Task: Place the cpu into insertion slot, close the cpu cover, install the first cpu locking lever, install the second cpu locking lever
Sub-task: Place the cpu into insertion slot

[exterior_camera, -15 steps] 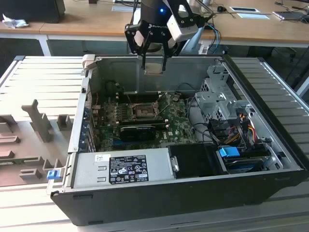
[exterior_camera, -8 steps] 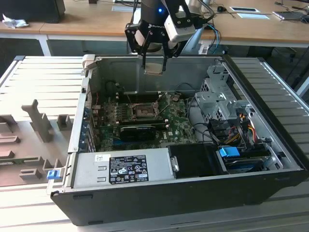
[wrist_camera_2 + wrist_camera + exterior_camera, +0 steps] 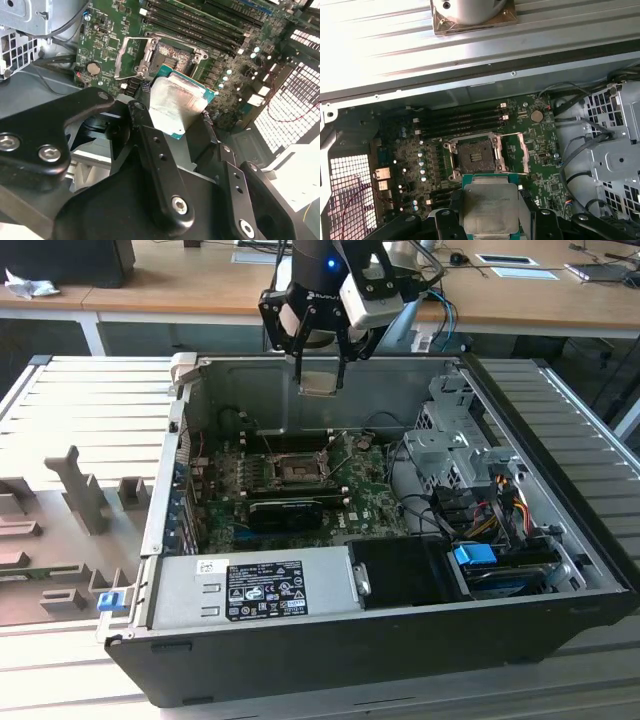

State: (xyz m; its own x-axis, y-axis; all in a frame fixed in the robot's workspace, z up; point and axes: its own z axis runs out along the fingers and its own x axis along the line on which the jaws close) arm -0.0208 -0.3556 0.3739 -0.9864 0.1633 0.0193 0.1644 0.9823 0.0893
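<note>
Gripping the cpu (image 3: 489, 210) flat by two opposite edges, the pincer (image 3: 318, 378) hangs well above the insertion slot (image 3: 472, 155), slightly toward the case wall (image 3: 240, 390); the slot sits bare, its cpu cover (image 3: 516, 152) open beside it.

Silver-grey chip (image 3: 487, 207), green circuit board (image 3: 542, 157), black hand (image 3: 318, 368)
The chip has a green edge; the socket (image 3: 472, 155) is dark inside a silvery rim; the computer case (image 3: 350, 640) is black outside and grey inside; the worktop (image 3: 80, 400) is pale grey with lengthwise ribbed stripes.
</note>
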